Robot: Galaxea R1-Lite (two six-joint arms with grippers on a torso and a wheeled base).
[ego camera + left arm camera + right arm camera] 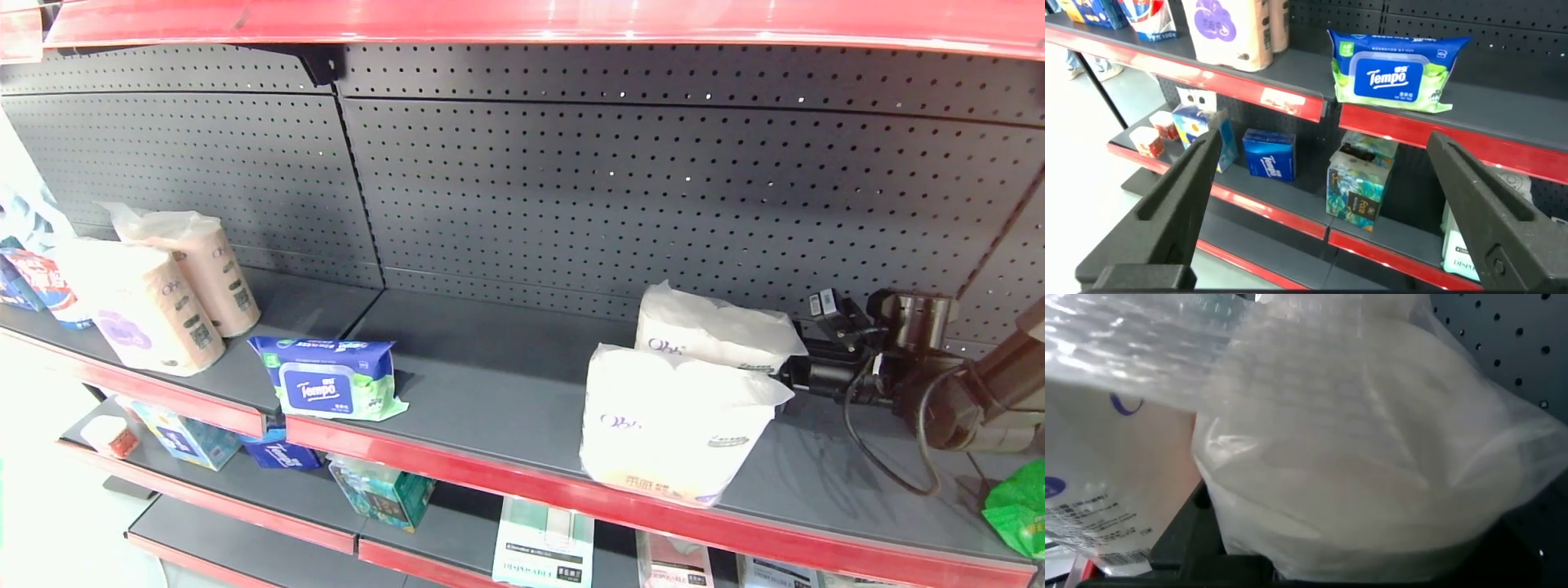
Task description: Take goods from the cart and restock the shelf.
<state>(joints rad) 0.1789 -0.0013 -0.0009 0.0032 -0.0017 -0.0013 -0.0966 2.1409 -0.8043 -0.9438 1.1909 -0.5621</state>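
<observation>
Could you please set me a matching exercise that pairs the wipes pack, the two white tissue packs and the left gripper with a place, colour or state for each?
Things
1. wipes pack
2. front tissue pack
3. rear tissue pack
4. left gripper

Descriptions
A. open, holding nothing
B. blue and green, left of both tissue packs
C. white, closest to the pegboard back wall
D. white, at the front edge of the shelf

Pairs: 1-B, 2-D, 3-C, 4-A
</observation>
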